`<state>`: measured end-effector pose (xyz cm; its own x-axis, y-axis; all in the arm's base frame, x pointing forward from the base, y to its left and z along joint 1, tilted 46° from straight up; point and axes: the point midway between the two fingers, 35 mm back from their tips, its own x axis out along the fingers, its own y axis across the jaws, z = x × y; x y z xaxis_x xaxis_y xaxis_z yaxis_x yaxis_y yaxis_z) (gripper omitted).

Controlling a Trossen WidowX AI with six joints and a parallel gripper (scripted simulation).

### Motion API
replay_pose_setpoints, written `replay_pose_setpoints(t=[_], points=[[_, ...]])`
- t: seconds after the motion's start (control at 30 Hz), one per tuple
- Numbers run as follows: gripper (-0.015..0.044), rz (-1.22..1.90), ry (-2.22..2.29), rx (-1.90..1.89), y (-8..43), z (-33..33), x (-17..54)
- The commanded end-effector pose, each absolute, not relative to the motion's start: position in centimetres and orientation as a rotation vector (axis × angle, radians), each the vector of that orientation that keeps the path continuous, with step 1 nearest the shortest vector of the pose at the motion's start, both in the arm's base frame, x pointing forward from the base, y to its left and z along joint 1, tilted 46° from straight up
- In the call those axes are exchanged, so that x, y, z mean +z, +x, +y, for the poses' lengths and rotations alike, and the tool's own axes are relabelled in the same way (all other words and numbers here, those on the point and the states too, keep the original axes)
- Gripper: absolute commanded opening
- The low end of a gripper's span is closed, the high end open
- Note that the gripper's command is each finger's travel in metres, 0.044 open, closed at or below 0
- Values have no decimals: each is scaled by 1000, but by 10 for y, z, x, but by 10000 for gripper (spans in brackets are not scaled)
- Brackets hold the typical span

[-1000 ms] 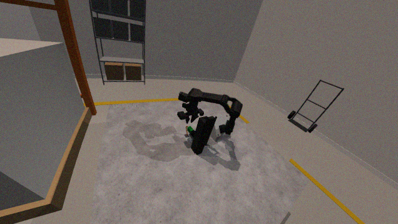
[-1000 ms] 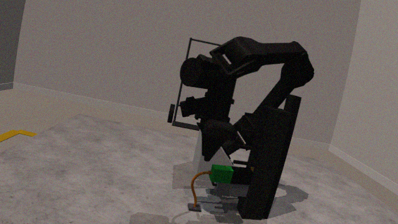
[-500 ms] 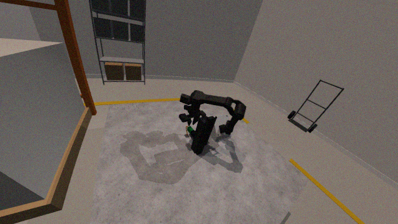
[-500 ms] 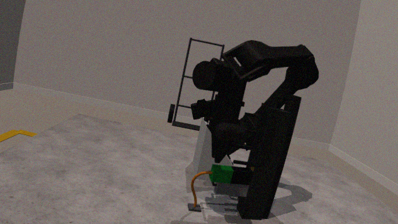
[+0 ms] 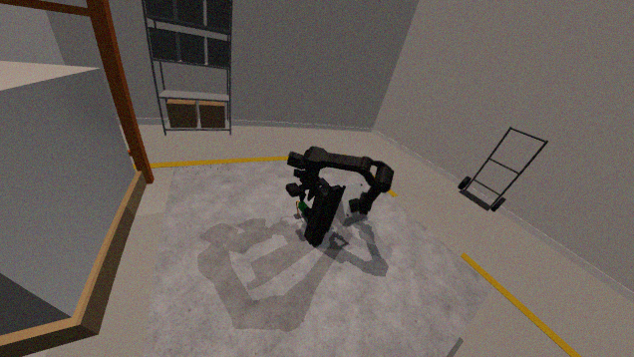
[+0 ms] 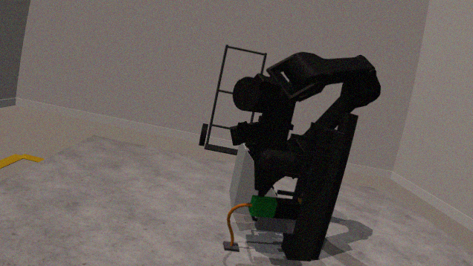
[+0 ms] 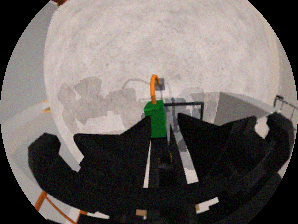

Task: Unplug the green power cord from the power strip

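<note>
The green plug (image 5: 303, 207) (image 6: 263, 206) (image 7: 157, 121) lies level, its black front end against the tall dark upright strip (image 5: 324, 216) (image 6: 321, 186). Whether it is fully seated cannot be told. The orange cord (image 6: 229, 222) (image 7: 153, 90) leaves the plug's back and bends down to a small dark plate (image 6: 231, 247) (image 7: 156, 86) on the floor. My gripper (image 6: 262, 194) (image 7: 164, 117) is partly open, pointing down, with its fingertips just above the plug. In the wrist view the plug shows between the tips, nearer the left one. No grip on it shows.
The arm's folded links (image 5: 339, 161) (image 6: 335, 70) arch over the strip. A light grey block (image 6: 239, 180) stands behind the gripper. A thin dark frame (image 7: 202, 112) is right of the plug in the wrist view. A hand truck (image 5: 489, 160) (image 6: 216, 105) leans farther off.
</note>
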<state>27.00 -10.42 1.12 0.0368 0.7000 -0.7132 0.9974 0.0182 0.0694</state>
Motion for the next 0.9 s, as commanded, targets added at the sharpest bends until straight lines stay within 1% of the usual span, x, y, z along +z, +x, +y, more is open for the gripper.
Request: replay_pose_setpoints(t=[0.0,0.2,0.23,0.87], points=[[160,1729,1747,-662,268,-98,7],[160,1729,1747,-662,268,-97,6],[134,1724,1739,-660,270,-99,7],[7,1724,1739,-660,270,-99,7]])
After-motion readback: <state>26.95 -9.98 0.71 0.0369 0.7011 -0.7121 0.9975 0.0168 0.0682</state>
